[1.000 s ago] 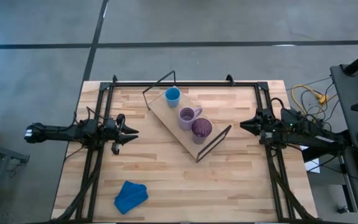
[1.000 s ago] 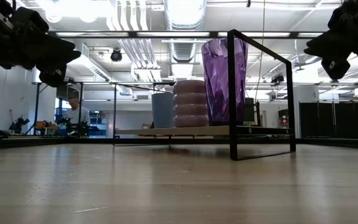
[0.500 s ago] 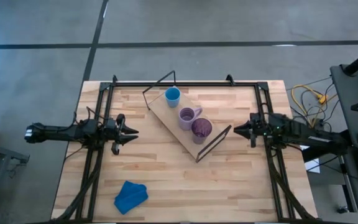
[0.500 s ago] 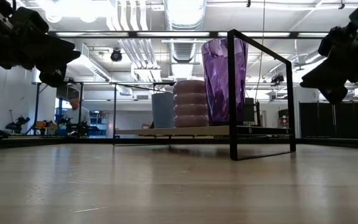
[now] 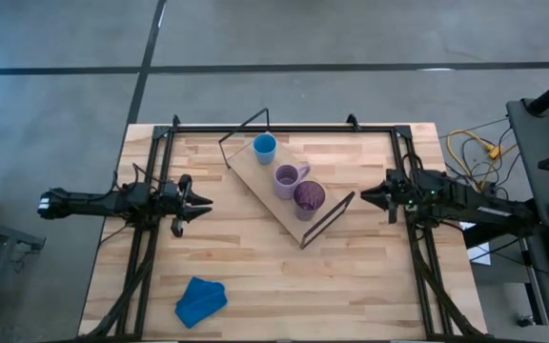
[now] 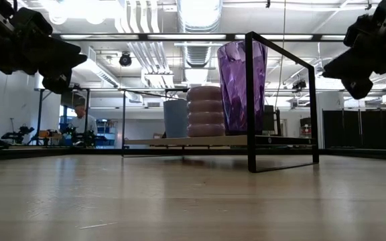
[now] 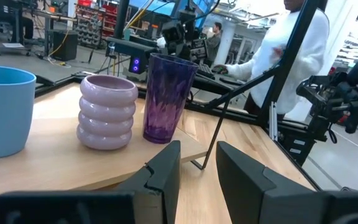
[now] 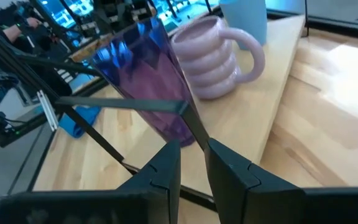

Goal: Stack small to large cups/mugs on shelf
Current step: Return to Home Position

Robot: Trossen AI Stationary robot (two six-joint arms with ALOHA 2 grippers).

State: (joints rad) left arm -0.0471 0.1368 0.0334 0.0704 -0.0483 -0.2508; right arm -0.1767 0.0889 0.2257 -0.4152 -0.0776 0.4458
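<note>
At the near left corner of the desk (image 5: pixel 255 276) you have a crumpled blue cloth (image 5: pixel 200 300) lying by itself, well apart from everything else. Farther in, at mid-depth, your left tool (image 5: pixel 204 202) hangs over the left side of the desk and your right tool (image 5: pixel 365 195) over the right side, each pointing inward at the shelf (image 5: pixel 248 164) between them. Both wrist views show the fingers a narrow way apart and holding nothing. The shelf sits on the desk at a diagonal, its near end toward the right tool and its far end toward the back rail. On its board you see three cups upright in a row, apart from one another. The dark-purple cup (image 5: pixel 309 197) stands at the near end, just inside the black wire leg. The pale-lilac mug (image 5: pixel 287 178) is in the middle, its handle turned to the right. The light-blue cup (image 5: pixel 265 147) stands farthest back. Beyond the desk, a person (image 6: pixel 80 120) is in the room.
</note>
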